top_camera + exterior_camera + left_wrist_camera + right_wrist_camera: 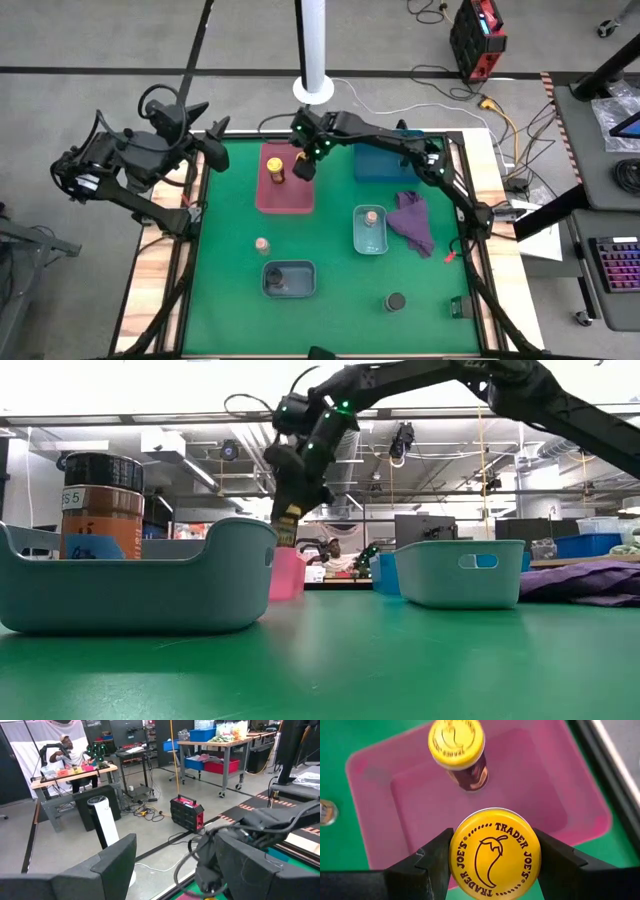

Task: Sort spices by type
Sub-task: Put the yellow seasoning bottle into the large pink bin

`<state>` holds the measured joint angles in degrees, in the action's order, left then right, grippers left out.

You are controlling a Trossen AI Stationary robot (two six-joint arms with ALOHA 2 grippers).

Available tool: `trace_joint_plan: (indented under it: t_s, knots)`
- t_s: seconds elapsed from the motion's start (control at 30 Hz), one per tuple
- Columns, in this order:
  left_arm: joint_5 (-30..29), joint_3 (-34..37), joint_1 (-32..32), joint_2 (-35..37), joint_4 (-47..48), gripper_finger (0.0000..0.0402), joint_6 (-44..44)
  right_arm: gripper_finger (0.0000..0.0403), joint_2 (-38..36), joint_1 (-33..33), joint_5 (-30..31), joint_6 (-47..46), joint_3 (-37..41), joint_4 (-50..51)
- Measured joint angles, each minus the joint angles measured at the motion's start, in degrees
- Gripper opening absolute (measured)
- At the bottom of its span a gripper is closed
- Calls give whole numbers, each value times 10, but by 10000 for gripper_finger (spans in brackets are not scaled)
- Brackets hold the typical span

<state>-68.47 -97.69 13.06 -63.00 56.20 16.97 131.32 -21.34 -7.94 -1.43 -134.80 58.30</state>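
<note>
Yellow-lidded jar [495, 853] is shown pinched at the lid by the right tool [305, 166], held above the pink tray [545, 790], where its twin [457, 747] stands. Step judged: pairing; lowering and release are called for. Long axis upright, lid uppermost. Left tool [215, 140] is parked off the counter [330, 320], fingers spread.

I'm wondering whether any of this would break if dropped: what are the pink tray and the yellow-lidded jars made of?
The shallow pink rectangular tray looks like moulded plastic: matte, slightly translucent, with rounded corners. The yellow jar lid held in the right end effector seems to be glossy printed plastic or coated metal; I cannot tell which. The second yellow-lidded jar, standing in the tray, has a clear, shiny body, perhaps glass.
</note>
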Motion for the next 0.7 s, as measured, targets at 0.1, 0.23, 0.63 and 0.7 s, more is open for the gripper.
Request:
trace_joint_plan:
  t_s: [0.1,0.23,0.63,0.7]
  knots:
    - [0,0,0,0,6,252,0,218,12,3,0,7,0,0]
    - [0,0,0,0,9,252,0,218,26,8,0,15,0,3]
    - [1,0,0,1,18,252,0,218,28,9,20,40,0,2]
    - [1,0,0,1,18,252,0,218,28,9,21,41,2,1]
